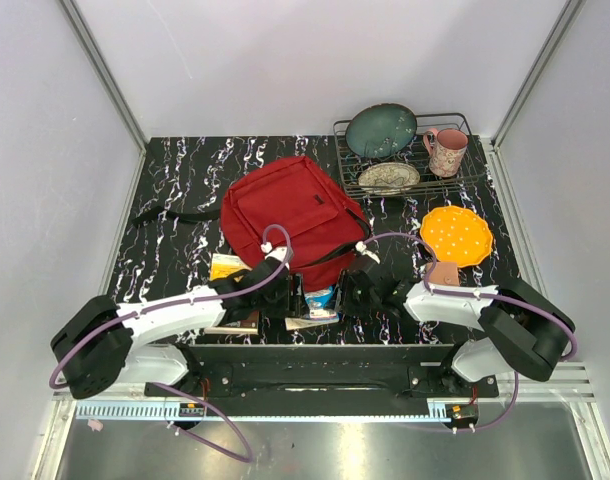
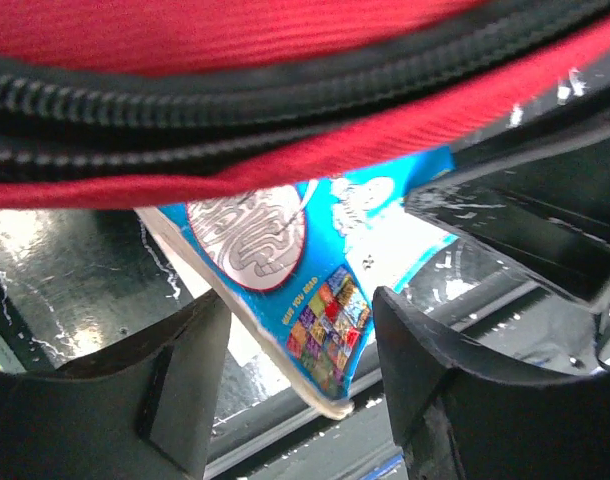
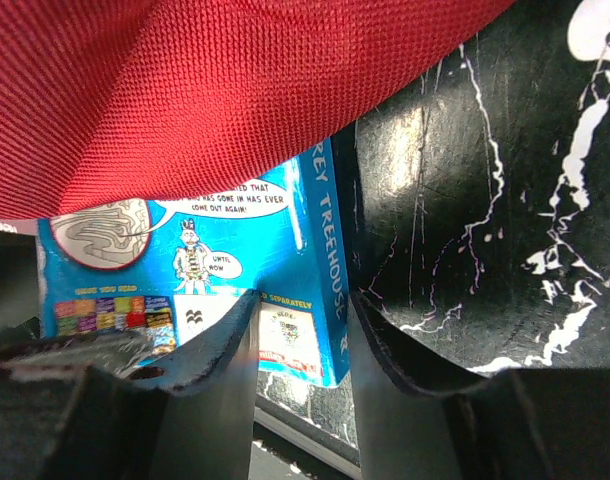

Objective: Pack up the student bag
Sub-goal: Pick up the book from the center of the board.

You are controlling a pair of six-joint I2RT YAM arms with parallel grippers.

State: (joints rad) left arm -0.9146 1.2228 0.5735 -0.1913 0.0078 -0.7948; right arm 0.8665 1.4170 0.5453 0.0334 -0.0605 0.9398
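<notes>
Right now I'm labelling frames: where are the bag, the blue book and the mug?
bag (image 1: 288,208), top view, front pocket.
blue book (image 3: 210,250), right wrist view, back cover.
mug (image 1: 447,153), top view, its side.

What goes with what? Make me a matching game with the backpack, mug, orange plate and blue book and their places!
1 student bag
2 pink mug
3 orange plate
4 blue book

A in the wire rack
B poking out under red fabric
C middle of the table
D flat on the table, by the rack

Pairs: 1-C, 2-A, 3-D, 4-B
</notes>
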